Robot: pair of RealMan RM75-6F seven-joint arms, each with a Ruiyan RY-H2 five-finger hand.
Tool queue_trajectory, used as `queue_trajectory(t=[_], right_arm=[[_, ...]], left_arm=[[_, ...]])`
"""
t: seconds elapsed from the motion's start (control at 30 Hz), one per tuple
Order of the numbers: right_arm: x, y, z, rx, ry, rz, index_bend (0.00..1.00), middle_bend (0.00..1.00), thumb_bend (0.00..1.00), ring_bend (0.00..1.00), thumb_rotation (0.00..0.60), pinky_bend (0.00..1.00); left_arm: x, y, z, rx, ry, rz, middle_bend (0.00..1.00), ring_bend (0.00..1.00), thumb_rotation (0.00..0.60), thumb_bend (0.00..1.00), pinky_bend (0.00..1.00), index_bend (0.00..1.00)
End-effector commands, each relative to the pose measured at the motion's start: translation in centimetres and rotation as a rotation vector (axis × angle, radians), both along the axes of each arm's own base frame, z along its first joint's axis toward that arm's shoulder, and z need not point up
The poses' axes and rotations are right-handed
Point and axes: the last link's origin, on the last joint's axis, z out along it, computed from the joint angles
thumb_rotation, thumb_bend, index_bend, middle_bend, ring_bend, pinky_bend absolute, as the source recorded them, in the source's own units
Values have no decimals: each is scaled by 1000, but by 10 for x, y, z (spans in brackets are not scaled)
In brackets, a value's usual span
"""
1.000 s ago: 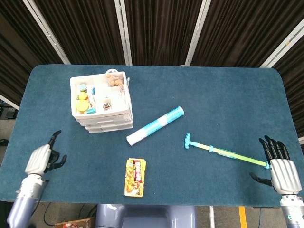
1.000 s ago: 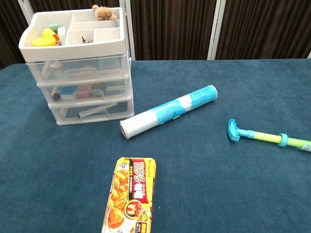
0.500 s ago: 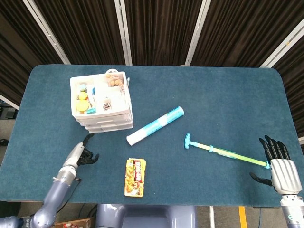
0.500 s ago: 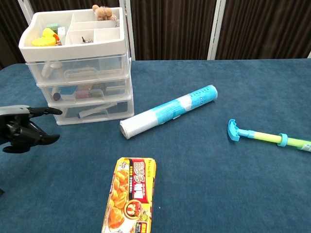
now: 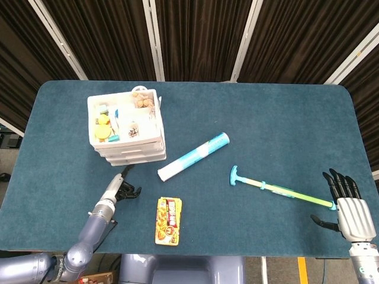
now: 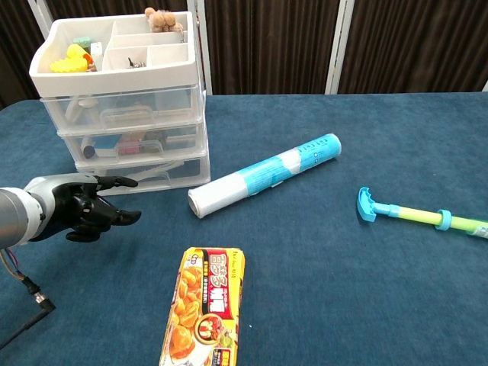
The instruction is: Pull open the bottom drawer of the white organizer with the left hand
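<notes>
The white organizer (image 5: 126, 127) (image 6: 126, 99) stands at the table's back left, with three clear drawers, all closed. Its bottom drawer (image 6: 145, 174) sits pushed in, with small items visible inside. My left hand (image 5: 118, 189) (image 6: 80, 206) hovers just in front of the bottom drawer, fingers apart and stretched toward it, holding nothing. In the head view, my right hand (image 5: 346, 204) hovers open at the front right corner, palm down, away from everything.
A white and blue roll (image 5: 193, 157) (image 6: 267, 174) lies diagonally right of the organizer. A yellow snack box (image 5: 168, 220) (image 6: 206, 305) lies near the front edge. A blue and green stick tool (image 5: 278, 189) (image 6: 419, 215) lies at the right.
My left hand has moved right and forward from the table's left edge to just in front of the bottom drawer. The right hand has not moved.
</notes>
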Motion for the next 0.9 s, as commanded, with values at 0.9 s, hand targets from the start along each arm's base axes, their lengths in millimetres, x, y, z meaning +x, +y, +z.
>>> queue_trajectory(t=[0.9], right_arm=[[1,-1,0,3,-11,0,0,0,86,0,600,0]], left_arm=[[7,13,-17,62,-96,74,978,949,600,433,968,45]])
